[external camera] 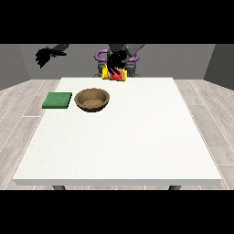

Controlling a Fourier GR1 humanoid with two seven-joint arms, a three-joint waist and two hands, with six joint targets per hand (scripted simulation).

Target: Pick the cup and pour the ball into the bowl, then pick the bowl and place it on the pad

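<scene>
While the hand at the view's right [115, 61] grips the tilted cup [114, 74], the bowl [92, 99] sits beside the pad [57, 100].

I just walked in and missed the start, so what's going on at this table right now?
A humanoid robot stands behind a white table. The hand nearer the view's right is wrapped round a yellow cup, held tipped on its side at the far edge. The brown bowl sits on the table beside the green pad, not on it. The hand at the view's left hangs raised off the table, holding nothing.
</scene>
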